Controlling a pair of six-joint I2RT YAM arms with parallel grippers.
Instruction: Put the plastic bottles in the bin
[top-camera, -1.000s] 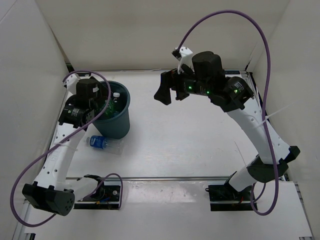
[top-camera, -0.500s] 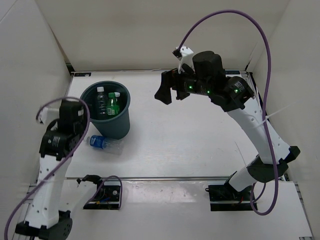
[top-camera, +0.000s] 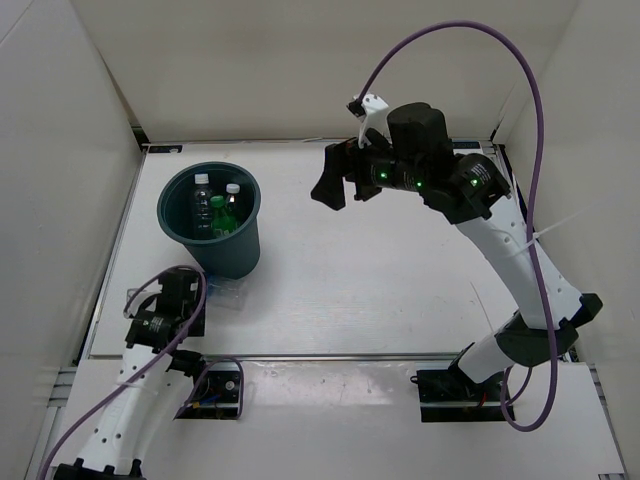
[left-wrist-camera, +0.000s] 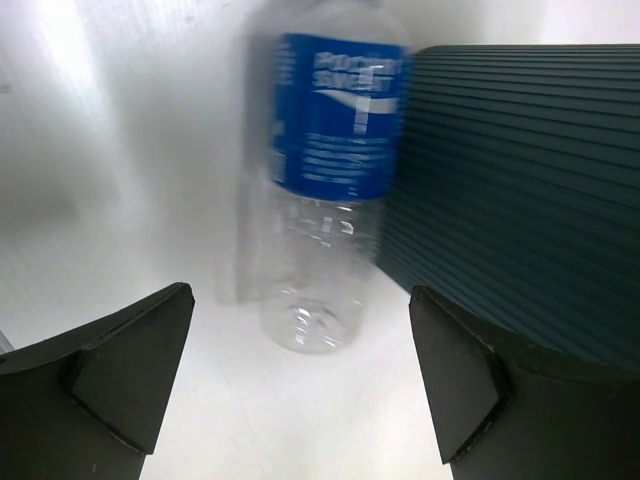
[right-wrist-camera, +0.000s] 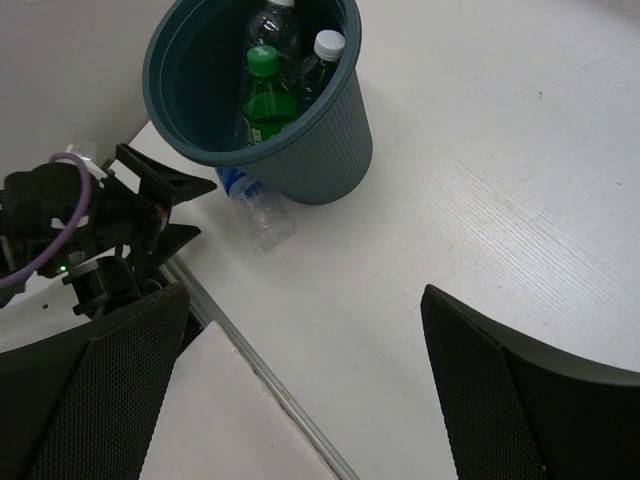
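The teal-grey bin (top-camera: 236, 250) stands at the left of the table. It holds a green bottle (top-camera: 213, 214) and two clear white-capped bottles (top-camera: 201, 190) (top-camera: 232, 195); the right wrist view shows them too (right-wrist-camera: 264, 102). A blue-labelled bottle (left-wrist-camera: 325, 190) lies on the table against the bin's wall (left-wrist-camera: 520, 180), its clear base toward my left gripper (left-wrist-camera: 300, 400). That gripper is open and empty, low over the table just short of the bottle's base. It also shows in the top view (top-camera: 192, 296). My right gripper (top-camera: 335, 185) is open and empty, high over the middle of the table.
White walls enclose the table on the left, back and right. A metal rail (right-wrist-camera: 250, 360) runs along the table's near edge. The lying bottle (right-wrist-camera: 256, 207) sits between the bin (right-wrist-camera: 325, 150) and that rail.
My left arm has swung from over the bin back toward the near left and dropped low, now facing the lying bottle. The right arm has not moved.
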